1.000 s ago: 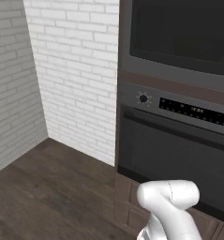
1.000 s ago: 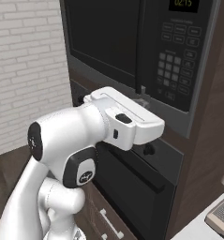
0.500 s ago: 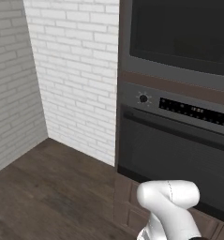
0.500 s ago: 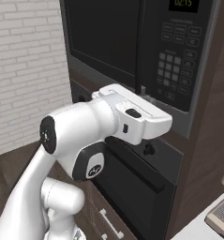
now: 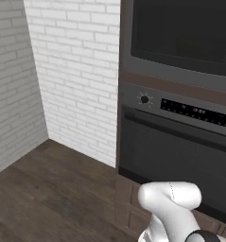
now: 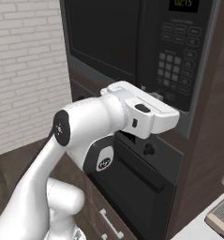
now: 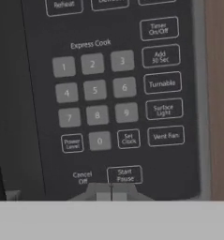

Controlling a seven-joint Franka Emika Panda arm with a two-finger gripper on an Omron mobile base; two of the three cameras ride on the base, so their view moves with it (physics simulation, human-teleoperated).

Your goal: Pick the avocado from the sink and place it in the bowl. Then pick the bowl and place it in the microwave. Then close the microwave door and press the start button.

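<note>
Below the Start/Pause button (image 7: 124,175), closed fingers (image 7: 111,193) press the microwave (image 6: 179,56), tips half-hidden.

White brick walls (image 5: 72,71) meeting in a corner, dark wood plank floor (image 5: 48,194), built-in oven (image 5: 176,156) in brown cabinetry, even light

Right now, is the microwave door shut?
Yes: the microwave door lies flush with the keypad panel in the right base view, with no gap.

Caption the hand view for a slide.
Shut gripper poised just below the Start/Pause button on the dark grey microwave's keypad panel.
</note>
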